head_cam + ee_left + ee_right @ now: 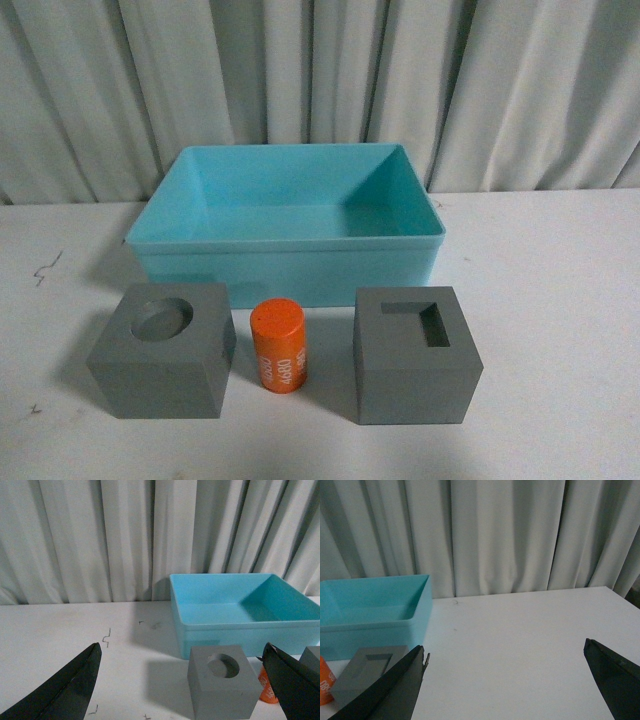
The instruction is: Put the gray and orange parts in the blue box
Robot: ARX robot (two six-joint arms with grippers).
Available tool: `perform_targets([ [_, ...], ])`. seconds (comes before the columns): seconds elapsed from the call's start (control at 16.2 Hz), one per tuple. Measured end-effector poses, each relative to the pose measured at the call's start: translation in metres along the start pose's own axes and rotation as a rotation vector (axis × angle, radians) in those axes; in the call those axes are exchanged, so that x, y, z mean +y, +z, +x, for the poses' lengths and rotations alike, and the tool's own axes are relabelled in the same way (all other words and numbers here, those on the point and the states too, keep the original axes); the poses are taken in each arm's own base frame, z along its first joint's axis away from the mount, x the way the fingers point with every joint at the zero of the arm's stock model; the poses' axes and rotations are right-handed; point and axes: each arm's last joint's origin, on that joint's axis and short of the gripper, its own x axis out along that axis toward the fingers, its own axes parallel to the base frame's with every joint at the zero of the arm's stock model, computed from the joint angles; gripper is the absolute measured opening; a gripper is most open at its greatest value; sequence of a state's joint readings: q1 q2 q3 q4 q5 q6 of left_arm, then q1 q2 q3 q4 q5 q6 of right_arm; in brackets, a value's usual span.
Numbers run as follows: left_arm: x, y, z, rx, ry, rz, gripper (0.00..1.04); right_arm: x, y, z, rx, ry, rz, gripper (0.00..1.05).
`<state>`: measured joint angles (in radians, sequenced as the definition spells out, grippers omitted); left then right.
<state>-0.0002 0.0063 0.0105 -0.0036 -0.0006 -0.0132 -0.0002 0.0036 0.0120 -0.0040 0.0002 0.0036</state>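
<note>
In the front view the blue box stands empty at the table's middle back. In front of it sit a gray cube with a round recess on the left, an orange cylinder with white lettering upright in the middle, and a gray cube with a rectangular recess on the right. Neither arm shows in the front view. My left gripper is open, with the round-recess cube ahead between its fingers, the cylinder and the box beyond. My right gripper is open over bare table; the rectangular-recess cube, cylinder and box lie off to one side.
A white table with small dark marks carries everything. A gray pleated curtain hangs close behind the box.
</note>
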Motion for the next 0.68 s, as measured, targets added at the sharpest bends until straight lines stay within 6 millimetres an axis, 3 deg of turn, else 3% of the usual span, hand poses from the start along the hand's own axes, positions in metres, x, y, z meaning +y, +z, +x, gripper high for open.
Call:
perform_targets([
  [0.68,0.0,0.0,0.0,0.0,0.0,0.0,0.98,0.0,0.0,0.0,0.0,0.0,0.0,0.98],
])
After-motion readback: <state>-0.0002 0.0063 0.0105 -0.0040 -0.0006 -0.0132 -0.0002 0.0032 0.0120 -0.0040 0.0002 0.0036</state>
